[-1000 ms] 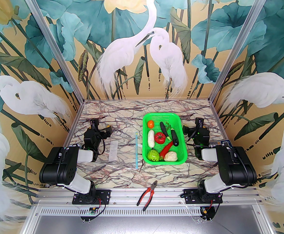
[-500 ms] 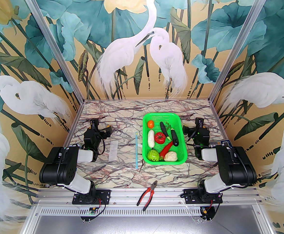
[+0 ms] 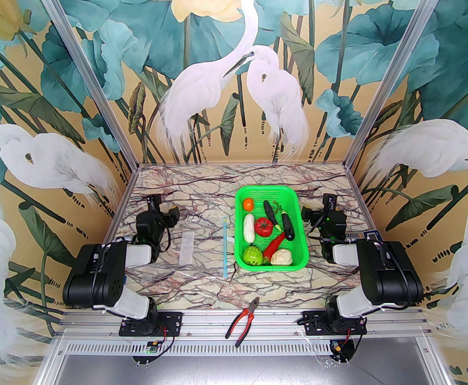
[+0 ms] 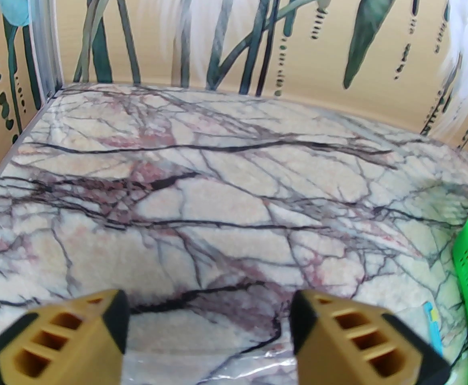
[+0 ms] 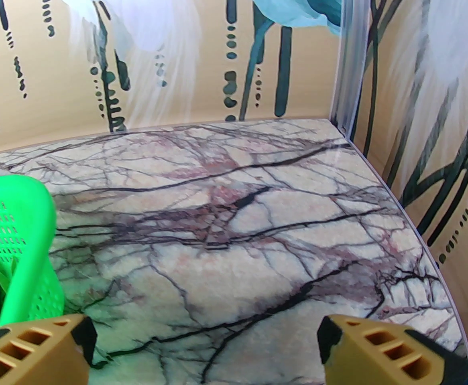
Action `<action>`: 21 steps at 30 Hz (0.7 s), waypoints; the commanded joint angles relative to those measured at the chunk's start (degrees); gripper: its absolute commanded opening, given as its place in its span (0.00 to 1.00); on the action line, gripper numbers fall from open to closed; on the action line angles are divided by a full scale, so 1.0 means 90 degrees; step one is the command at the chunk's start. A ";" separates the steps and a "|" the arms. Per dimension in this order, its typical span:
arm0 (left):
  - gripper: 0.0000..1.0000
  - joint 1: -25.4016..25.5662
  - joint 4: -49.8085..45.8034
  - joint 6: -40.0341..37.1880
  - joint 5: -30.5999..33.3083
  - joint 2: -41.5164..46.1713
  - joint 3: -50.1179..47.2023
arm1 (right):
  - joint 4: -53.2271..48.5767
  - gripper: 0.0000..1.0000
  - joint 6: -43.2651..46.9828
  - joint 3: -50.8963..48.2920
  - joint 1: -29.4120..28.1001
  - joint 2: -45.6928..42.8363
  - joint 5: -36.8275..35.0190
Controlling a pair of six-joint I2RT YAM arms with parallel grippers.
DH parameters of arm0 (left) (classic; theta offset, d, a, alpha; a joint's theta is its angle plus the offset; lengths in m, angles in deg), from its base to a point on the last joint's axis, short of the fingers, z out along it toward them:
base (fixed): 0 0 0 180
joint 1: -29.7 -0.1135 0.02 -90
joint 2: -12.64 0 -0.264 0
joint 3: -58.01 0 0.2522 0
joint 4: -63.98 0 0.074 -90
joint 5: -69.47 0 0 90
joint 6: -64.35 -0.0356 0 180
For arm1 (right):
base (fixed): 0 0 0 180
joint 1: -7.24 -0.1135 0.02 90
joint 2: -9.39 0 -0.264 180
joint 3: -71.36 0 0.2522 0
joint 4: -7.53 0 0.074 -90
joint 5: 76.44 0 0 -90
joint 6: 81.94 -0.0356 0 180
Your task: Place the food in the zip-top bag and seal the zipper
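**Left arm stirs; all the food sits in the basket**

The left arm has shifted slightly back and left. The left gripper is empty with jaws apart, narrower than the wide, empty right gripper. This is probably the start of a reach for the bag, which lies flat beside the basket holding the food. The clear plastic barely shows against the marble, and I cannot tell whether the zipper is sealed.

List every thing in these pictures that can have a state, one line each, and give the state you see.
zip-top bag: lying flat on the table, empty.
zipper: open or sealed cannot be told.
green basket: upright, holding vegetables.
food: all in the green basket, none bagged.
pliers: lying at the near edge, handles apart.
left gripper: open, empty.
right gripper: open, empty.
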 commanded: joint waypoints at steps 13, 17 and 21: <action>0.53 0.2307 -0.6092 0.1129 0.1130 0.2064 0.2296 | -0.6423 0.83 -0.0894 0.2904 -0.0211 -0.2735 0.0409; 0.53 0.3319 -0.6919 0.1645 0.1231 0.1807 0.2473 | -0.7409 0.83 -0.1315 0.3295 -0.0557 -0.2746 0.0340; 0.50 0.3708 -0.7110 0.2287 0.0715 0.1171 0.2383 | -0.7667 0.83 -0.1668 0.3420 -0.0975 -0.2526 0.0278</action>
